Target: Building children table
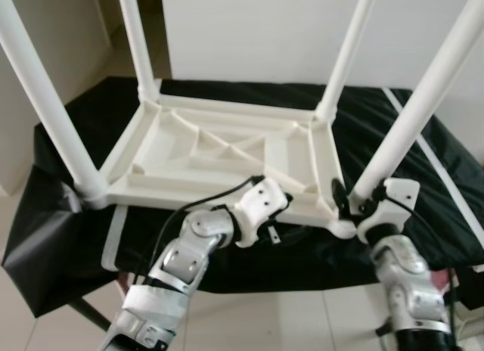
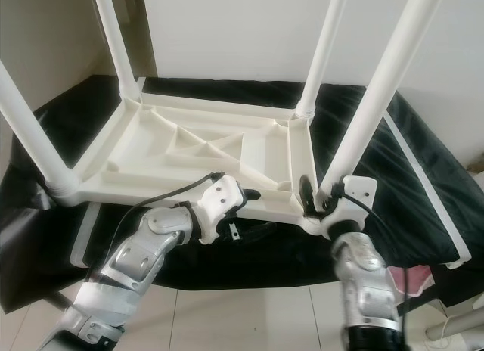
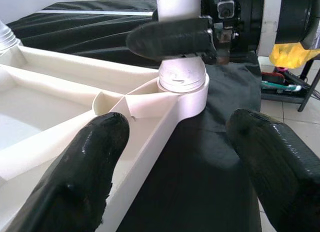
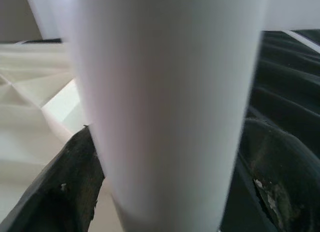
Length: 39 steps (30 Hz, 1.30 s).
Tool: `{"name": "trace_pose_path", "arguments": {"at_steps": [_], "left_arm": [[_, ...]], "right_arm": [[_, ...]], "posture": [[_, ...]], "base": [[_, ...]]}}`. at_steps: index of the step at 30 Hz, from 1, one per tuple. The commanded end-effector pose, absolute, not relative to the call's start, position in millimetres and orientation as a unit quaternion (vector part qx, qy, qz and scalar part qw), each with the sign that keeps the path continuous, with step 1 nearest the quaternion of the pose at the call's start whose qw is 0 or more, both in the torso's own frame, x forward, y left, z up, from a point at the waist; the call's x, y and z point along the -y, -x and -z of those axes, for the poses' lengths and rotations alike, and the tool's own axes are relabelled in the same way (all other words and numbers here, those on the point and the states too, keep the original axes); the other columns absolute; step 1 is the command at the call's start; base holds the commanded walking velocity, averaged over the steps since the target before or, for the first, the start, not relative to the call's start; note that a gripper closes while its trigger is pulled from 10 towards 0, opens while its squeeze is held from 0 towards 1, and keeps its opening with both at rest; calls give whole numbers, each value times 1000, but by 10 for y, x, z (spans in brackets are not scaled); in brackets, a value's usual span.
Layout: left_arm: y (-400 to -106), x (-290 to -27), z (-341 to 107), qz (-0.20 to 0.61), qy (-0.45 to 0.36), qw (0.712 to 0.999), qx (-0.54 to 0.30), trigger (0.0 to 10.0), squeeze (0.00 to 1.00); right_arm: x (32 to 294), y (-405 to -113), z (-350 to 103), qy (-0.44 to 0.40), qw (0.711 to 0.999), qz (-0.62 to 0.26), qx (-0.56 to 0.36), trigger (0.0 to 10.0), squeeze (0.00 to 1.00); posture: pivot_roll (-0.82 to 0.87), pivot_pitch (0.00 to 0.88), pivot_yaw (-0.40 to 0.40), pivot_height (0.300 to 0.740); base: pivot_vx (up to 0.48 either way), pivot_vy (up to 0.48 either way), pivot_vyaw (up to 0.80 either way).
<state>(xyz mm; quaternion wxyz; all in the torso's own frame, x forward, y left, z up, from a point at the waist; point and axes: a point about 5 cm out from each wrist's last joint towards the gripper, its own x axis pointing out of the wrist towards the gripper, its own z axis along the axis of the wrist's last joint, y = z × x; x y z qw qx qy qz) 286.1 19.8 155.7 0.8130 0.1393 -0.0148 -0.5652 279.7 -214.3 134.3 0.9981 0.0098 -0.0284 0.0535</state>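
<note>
Right wrist view: right gripper jaws clamp table leg; left gripper jaws spread near tabletop.

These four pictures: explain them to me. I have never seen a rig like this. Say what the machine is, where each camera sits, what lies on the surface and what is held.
The machine is a humanoid robot with two silver arms, each ending in two black fingers. The two wide pictures come from cameras in its head, looking down. The two close-ups come from cameras on its wrists.

A white plastic children's table lies upside down on a surface draped in black cloth, four legs pointing up. The right gripper clasps the near right leg just above its socket; the right wrist view shows its fingers on either side. The left gripper hovers open by the table's near edge, holding nothing.
</note>
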Motion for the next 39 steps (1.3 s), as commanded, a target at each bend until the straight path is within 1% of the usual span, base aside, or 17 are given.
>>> {"name": "trace_pose_path", "arguments": {"at_steps": [1, 2, 3, 4, 5, 6, 7, 10, 13, 20, 24, 25, 26, 27, 28, 38, 39], "left_arm": [[-2863, -174, -1575, 555, -145, 819, 23, 10000, 0], [-2862, -181, -1573, 556, -145, 818, 22, 10000, 0], [-2862, -181, -1573, 556, -145, 818, 22, 10000, 0], [-2864, -183, -1572, 557, -145, 818, 21, 10000, 0], [-2864, -183, -1572, 557, -145, 818, 21, 10000, 0], [-2866, -177, -1578, 559, -146, 816, 22, 10000, 0], [-2866, -177, -1578, 559, -146, 816, 22, 10000, 0], [-2874, -163, -1590, 561, -147, 814, 23, 10000, 0], [-2904, -141, -1627, 562, -151, 813, 28, 10000, 0], [-2940, -167, -1657, 554, -150, 818, 33, 10000, 0], [-2945, -165, -1658, 551, -149, 820, 33, 10000, 0], [-2954, -166, -1660, 547, -149, 823, 33, 10000, 0], [-2959, -174, -1664, 544, -148, 825, 33, 10000, 0], [-2959, -174, -1664, 544, -148, 825, 33, 10000, 0], [-2960, -181, -1666, 542, -147, 827, 33, 10000, 0], [-2949, -225, -1655, 535, -145, 832, 30, 10000, 0], [-2945, -232, -1650, 534, -145, 832, 29, 10000, 0]], "right_arm": [[2140, -2783, -1326, -7, 997, -71, 30, 10000, 0], [2143, -2785, -1334, 2, 995, -98, 27, 10000, 0], [2143, -2785, -1334, 2, 995, -98, 27, 10000, 0], [2165, -2797, -1333, 18, 991, -130, 20, 10000, 0], [2165, -2797, -1333, 18, 991, -130, 20, 10000, 0], [2193, -2820, -1338, 32, 987, -158, 13, 10000, 0], [2193, -2820, -1338, 32, 987, -158, 13, 10000, 0], [2236, -2863, -1343, 46, 979, -200, -1, 10000, 0], [2229, -2943, -1336, 87, 964, -250, -25, 10000, 0], [2211, -3038, -1374, 107, 956, -273, -31, 10000, 0], [2214, -3044, -1360, 109, 954, -278, -34, 10000, 0], [2197, -3043, -1338, 112, 951, -287, -38, 2863, 0], [2177, -3044, -1321, 112, 948, -297, -40, 863, 0], [2177, -3044, -1321, 112, 948, -297, -40, 863, 0], [2160, -3041, -1306, 110, 945, -304, -43, 0, 0], [2137, -2995, -1223, 99, 939, -325, -58, 0, 0], [2133, -2978, -1209, 93, 939, -324, -62, 314, 0]], "posture": [[-62, 0, -29, 740], [-67, 0, -23, 740], [-67, 0, -23, 740], [-70, 0, -19, 740], [-70, 0, -19, 740], [-72, 0, -16, 740], [-72, 0, -16, 740], [-73, 0, -15, 740], [-70, 0, -20, 740], [-65, 6, -33, 740], [-64, 7, -35, 740], [-57, 13, -45, 740], [-52, 16, -49, 740], [-52, 16, -49, 740], [-50, 19, -50, 740], [-38, 50, -54, 740], [-38, 55, -54, 740]], "base": [[0, 0, 0], [0, 0, 0], [0, 0, 0], [0, 0, 0], [0, 0, 0], [0, 0, 0], [0, 0, 0], [0, 0, 0], [0, 0, 0], [0, 0, 0], [0, 0, 0], [0, 0, 0], [0, 0, 0], [0, 0, 0], [0, 0, 0], [0, 0, 0], [0, 0, 0]]}}
